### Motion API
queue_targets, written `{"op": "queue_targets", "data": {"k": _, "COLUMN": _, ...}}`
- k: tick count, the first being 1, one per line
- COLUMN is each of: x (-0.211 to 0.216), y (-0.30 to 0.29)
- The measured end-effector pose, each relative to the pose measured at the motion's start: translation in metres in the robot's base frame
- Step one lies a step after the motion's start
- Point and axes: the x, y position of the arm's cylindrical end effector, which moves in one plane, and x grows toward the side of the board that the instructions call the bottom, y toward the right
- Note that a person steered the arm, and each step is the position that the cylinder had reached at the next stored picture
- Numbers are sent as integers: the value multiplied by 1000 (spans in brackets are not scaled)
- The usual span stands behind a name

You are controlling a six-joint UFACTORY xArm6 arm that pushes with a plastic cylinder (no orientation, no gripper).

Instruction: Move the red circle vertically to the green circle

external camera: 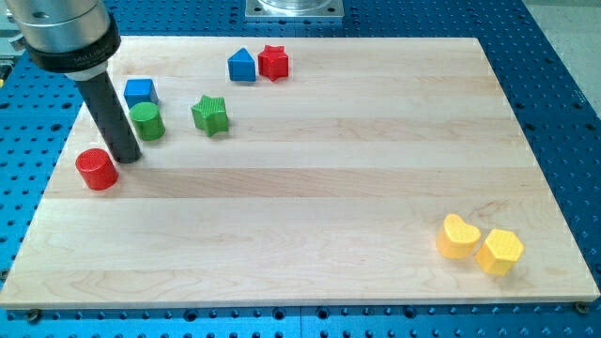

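The red circle [96, 169] lies near the board's left edge. The green circle [146, 121] lies above it and to its right, next to a blue cube [140, 92]. My tip [127, 156] rests on the board between the two circles, just right of the red circle and just below-left of the green circle. I cannot tell whether it touches either.
A green star [210, 115] lies right of the green circle. A blue house-shaped block [241, 66] and a red star [273, 62] sit at the view's top. A yellow heart [457, 236] and a yellow hexagon [500, 251] lie at the bottom right. The wooden board [329, 188] ends close left of the red circle.
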Motion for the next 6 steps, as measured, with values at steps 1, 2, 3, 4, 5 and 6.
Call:
{"op": "queue_targets", "data": {"k": 1, "x": 19, "y": -33}}
{"op": "queue_targets", "data": {"k": 2, "x": 85, "y": -33}}
{"op": "queue_targets", "data": {"k": 3, "x": 100, "y": -25}}
{"op": "queue_targets", "data": {"k": 4, "x": 95, "y": 6}}
{"op": "queue_targets", "data": {"k": 5, "x": 114, "y": 21}}
{"op": "queue_targets", "data": {"k": 6, "x": 116, "y": 36}}
